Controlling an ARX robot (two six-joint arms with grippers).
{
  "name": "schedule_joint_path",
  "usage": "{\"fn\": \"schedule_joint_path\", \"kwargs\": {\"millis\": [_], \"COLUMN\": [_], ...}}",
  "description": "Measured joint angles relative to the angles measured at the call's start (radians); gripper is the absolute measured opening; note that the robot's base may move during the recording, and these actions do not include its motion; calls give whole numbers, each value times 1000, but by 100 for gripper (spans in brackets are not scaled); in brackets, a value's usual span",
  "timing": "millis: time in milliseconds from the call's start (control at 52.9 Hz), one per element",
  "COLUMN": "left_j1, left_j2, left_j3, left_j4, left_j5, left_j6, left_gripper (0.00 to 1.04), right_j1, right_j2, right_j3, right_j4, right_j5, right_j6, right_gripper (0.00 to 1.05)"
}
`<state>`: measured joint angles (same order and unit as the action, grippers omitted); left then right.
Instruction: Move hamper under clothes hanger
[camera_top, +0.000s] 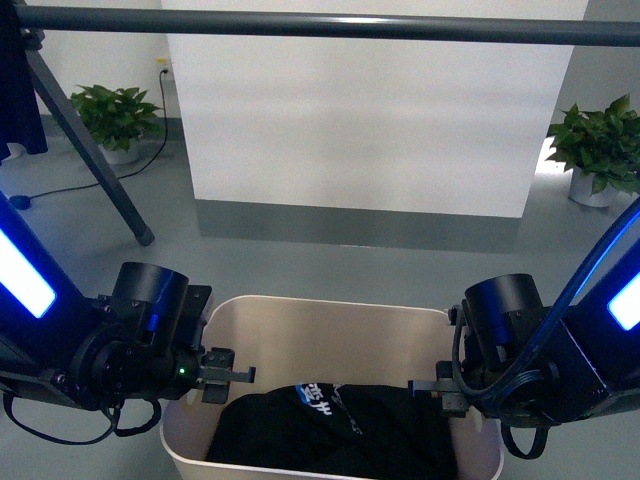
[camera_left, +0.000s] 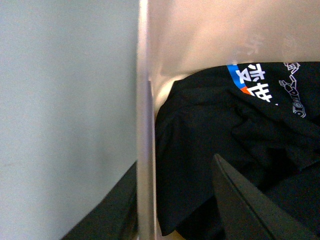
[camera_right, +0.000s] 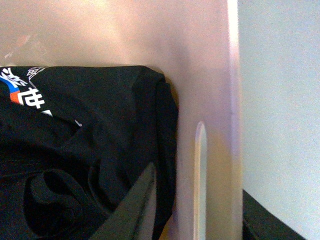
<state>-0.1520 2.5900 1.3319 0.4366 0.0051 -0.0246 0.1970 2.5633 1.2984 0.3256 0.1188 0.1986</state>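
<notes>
Front view: nearest the robot, the hamper (camera_top: 330, 303) stands on the grey floor (camera_top: 330, 265) low and central between the two arms, and holds a crumpled black garment (camera_top: 330, 430) with blue and white print. The left gripper (camera_top: 218, 380) sits at the hamper's left wall and the right gripper (camera_top: 450, 395) at its right wall, both at rim height. In the left wrist view the jaws are parted astride the wall. The inner finger (camera_left: 240, 205) hangs over the garment with cloth visible between it and the plastic, and the outer finger (camera_left: 112, 217) is on the floor side. The right wrist view shows the same arrangement. The inner finger (camera_right: 132, 210) is just beside the wall, the outer one (camera_right: 267, 225) is beyond the rim, and a slot handle (camera_right: 200, 175) lies between them. Neither jaw is seen clamped on the plastic. Farther out, the foot of one angled leg (camera_top: 95, 150) of the clothes hanger (camera_top: 330, 25) meets the floor beyond the hamper's far rim, to the left. The hanger's long round bar crosses the top of the view above the hamper, and whether the bin lies directly beneath it cannot be determined. A dark cloth (camera_top: 15, 95) hangs at the bar's left end. Behind stand a white wall panel (camera_top: 370, 110), a potted plant (camera_top: 115, 115) on the left with a cable (camera_top: 90, 180) trailing beside it, and a second plant (camera_top: 600, 150) on the right.
</notes>
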Motion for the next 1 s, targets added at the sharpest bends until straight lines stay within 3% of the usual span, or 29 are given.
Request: {"fn": "schedule_joint_path", "kwargs": {"millis": [284, 360, 1003], "left_j1": [-10, -10, 8], "left_j2": [-100, -142, -558], "left_j3": [-7, -16, -180], "left_j4": [0, -3, 61], "left_j5": [19, 23, 72], "left_j6": [8, 18, 53], "left_gripper": [97, 98, 98], "right_j1": [0, -1, -3], "right_j2": [-97, -129, -560], "right_j3": [-32, -42, -209], "right_j4": [7, 7, 65], "right_j5": [8, 11, 105], "right_j6": [-22, -30, -161], "right_gripper": [87, 98, 97]}}
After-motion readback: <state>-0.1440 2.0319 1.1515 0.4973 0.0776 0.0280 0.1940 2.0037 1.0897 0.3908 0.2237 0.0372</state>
